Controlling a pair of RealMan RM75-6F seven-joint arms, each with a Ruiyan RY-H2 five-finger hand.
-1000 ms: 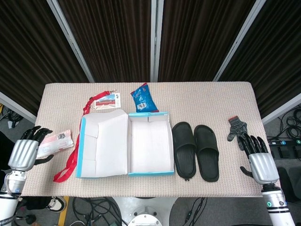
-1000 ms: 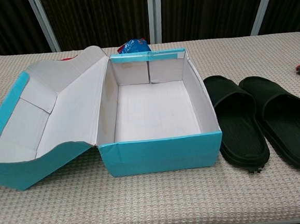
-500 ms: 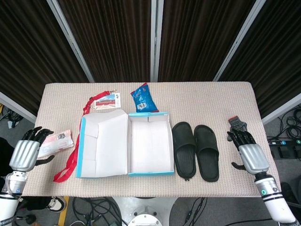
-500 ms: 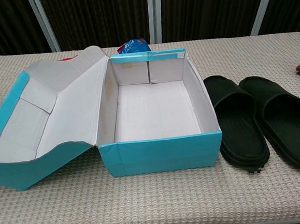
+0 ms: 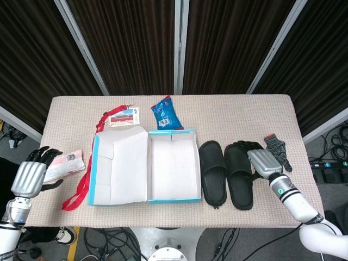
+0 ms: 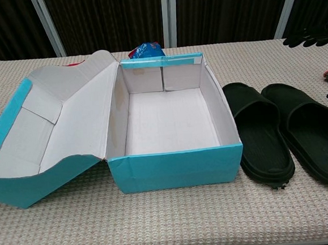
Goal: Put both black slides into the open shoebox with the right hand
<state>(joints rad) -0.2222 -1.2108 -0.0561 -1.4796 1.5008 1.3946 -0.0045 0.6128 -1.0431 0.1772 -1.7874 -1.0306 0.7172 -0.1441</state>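
Observation:
Two black slides lie side by side on the table, to the right of the open shoebox (image 5: 175,133): the nearer slide (image 5: 213,173) and the outer slide (image 5: 238,179). In the chest view they show as the nearer slide (image 6: 260,140) and the outer slide (image 6: 313,142), next to the box's teal front wall (image 6: 176,170). My right hand (image 5: 260,159) hovers over the outer slide's far right edge with its fingers spread, holding nothing. Its fingertips (image 6: 310,35) enter the chest view at the top right. My left hand (image 5: 30,176) stays at the table's left edge, fingers apart and empty.
The box's lid (image 5: 119,168) lies folded open to the left. A blue snack bag (image 5: 165,114) and a badge card (image 5: 122,116) with a red lanyard (image 5: 81,185) lie behind and left of the box. A grey glove (image 5: 279,149) lies right of the slides, and a packet (image 5: 66,163) by my left hand.
My right hand has moved from the table's right front edge leftward and away from me, to over the outer slide. The left hand and the slides have not moved.

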